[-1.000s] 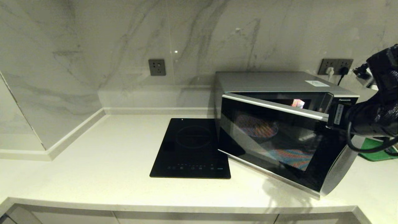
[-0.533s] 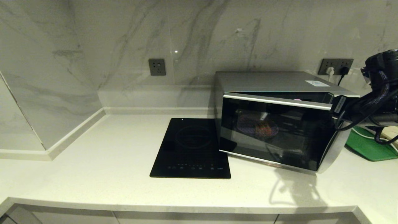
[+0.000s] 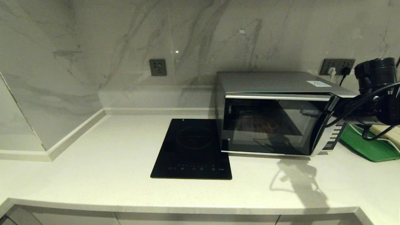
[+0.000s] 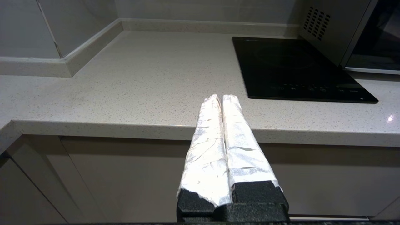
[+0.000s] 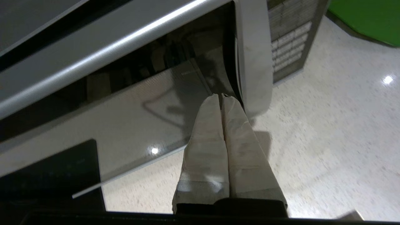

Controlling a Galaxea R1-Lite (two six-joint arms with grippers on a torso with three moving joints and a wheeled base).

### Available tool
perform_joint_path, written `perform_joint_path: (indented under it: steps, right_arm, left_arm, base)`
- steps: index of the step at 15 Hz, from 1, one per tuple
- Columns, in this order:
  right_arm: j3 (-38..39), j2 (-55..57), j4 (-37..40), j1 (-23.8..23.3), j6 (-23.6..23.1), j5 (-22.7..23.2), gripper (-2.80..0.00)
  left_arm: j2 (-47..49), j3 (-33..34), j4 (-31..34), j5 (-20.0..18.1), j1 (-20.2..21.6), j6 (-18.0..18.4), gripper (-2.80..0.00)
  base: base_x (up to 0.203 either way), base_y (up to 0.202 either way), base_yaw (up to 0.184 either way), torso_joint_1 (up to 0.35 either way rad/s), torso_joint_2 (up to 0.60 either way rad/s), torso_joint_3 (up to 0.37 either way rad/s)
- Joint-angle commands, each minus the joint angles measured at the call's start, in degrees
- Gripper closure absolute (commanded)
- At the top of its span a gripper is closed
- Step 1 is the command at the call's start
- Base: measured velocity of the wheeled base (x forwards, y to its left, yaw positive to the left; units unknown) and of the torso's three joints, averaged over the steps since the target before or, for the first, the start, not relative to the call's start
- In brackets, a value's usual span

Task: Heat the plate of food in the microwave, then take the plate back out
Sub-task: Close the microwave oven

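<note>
In the head view, the microwave [image 3: 275, 115] is seen standing toward the back right of the countertop [image 3: 109, 175], its dark glass door shut or nearly shut against the body. The plate of food [image 3: 265, 126] is made out dimly through the glass, inside the cavity. The black cooktop [image 3: 192, 150] lies just beside the microwave's left side, and a green tray [image 3: 365, 147] is seen at the counter's right edge. The right arm is stretched across to the microwave's upper right corner.

In the left wrist view, the left gripper [image 4: 222, 98] is held before the counter's front edge, its taped fingers pressed together on nothing.

In the right wrist view, the right gripper [image 5: 221, 96] is shown with fingers together, tips at the door's curved silver trim [image 5: 254, 62], beside the button panel [image 5: 289, 47].
</note>
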Motion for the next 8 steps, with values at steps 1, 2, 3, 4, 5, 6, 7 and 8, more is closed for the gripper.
perform_joint_path:
  steps: [1, 2, 3, 4, 5, 6, 7, 8]
  right_arm:
    - [-0.5, 3.3, -4.0, 0.0, -0.3, -0.2, 0.00]
    - [-1.0, 4.2, -5.2, 0.0, -0.4, -0.2, 0.00]
    - [-1.4, 5.0, -5.7, 0.0, -0.5, -0.1, 0.00]
    - [-2.5, 6.0, -5.8, 0.0, -0.5, -0.1, 0.00]
    - [-3.7, 7.1, -5.9, -0.1, -0.5, -0.2, 0.00]
    - [-4.7, 7.7, -5.9, -0.3, -0.5, -0.2, 0.00]
    - [-5.6, 8.3, -5.9, -0.4, -0.4, -0.2, 0.00]
    - [-6.4, 8.8, -6.0, -0.4, -0.4, -0.2, 0.00]
  left_arm:
    - [0.0, 0.0, 0.0, 0.0, 0.0, -0.1, 0.00]
    - [-0.1, 0.0, 0.0, 0.0, 0.0, -0.1, 0.00]
    - [0.0, 0.0, 0.0, 0.0, 0.0, -0.1, 0.00]
    - [-0.1, 0.0, 0.0, 0.0, 0.0, -0.1, 0.00]
    - [-0.1, 0.0, 0.0, 0.0, 0.0, -0.1, 0.00]
    - [0.0, 0.0, 0.0, 0.0, 0.0, -0.1, 0.00]
    - [-0.1, 0.0, 0.0, 0.0, 0.0, -0.1, 0.00]
    - [-0.1, 0.0, 0.0, 0.0, 0.0, -0.1, 0.00]
  base:
    - [0.000, 0.000, 0.000, 0.000, 0.00, 0.000]
    - [0.000, 0.000, 0.000, 0.000, 0.00, 0.000]
    - [0.000, 0.000, 0.000, 0.000, 0.00, 0.000]
    - [0.000, 0.000, 0.000, 0.000, 0.00, 0.000]
    - [0.000, 0.000, 0.000, 0.000, 0.00, 0.000]
    - [0.000, 0.000, 0.000, 0.000, 0.00, 0.000]
    - [0.000, 0.000, 0.000, 0.000, 0.00, 0.000]
    - [0.000, 0.000, 0.000, 0.000, 0.00, 0.000]
